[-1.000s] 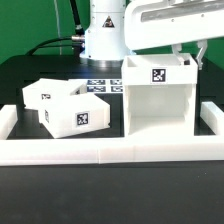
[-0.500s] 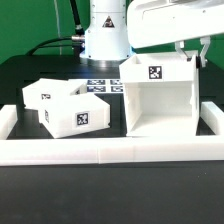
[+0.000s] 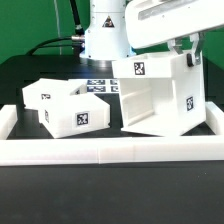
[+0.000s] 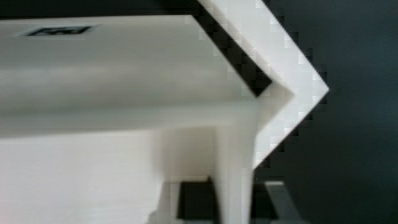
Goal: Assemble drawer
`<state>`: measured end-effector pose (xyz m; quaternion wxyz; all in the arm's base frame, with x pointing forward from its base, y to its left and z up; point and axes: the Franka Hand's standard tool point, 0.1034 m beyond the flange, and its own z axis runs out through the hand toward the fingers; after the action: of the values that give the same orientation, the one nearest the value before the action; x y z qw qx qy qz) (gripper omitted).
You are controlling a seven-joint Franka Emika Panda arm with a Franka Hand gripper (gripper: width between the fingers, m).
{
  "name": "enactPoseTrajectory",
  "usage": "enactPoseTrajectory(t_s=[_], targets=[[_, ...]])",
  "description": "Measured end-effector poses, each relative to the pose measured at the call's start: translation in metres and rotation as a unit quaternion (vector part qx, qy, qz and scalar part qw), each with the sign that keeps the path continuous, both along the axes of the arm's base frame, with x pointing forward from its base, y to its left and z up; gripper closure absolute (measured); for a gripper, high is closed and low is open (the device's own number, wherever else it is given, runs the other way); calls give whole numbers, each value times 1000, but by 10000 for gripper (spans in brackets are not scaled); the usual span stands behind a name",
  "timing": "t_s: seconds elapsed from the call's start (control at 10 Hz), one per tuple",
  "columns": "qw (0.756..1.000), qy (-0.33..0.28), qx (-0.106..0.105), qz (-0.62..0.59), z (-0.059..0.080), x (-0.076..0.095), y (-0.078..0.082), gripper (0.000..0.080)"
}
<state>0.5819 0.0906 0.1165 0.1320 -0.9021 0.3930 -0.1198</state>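
The drawer's tall white housing (image 3: 155, 100) stands tilted and turned on the table, its open front facing the camera, with one tag on its top and one on its side. My gripper (image 3: 187, 53) is shut on the housing's upper wall at the exterior view's right. In the wrist view the gripper (image 4: 235, 197) straddles that thin white wall (image 4: 237, 150), with one dark finger on each side. Two white boxes with tags lie at the exterior view's left, the nearer one (image 3: 76, 113) against the farther one (image 3: 44, 94).
A long low white rail (image 3: 100, 152) runs along the front, with raised ends at both sides. The marker board (image 3: 101, 86) lies behind the boxes. The robot's base (image 3: 104, 35) stands at the back on the black table.
The housing has turned and tipped in my grip. Its top tag has moved toward the exterior view's left, and its tagged side face now shows.
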Motion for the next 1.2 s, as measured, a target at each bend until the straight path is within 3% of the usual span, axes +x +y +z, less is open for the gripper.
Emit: enactPoseTrajectory(t_s=[0.3,0.6,0.9,1.2], targets=[[998,1,28,-63,5,2,3,758],[986,16,70,-154,5,5,0,758],[959,17,114,-258,4,24,-11,755],[938,27,147,-312,4,40,1,754]])
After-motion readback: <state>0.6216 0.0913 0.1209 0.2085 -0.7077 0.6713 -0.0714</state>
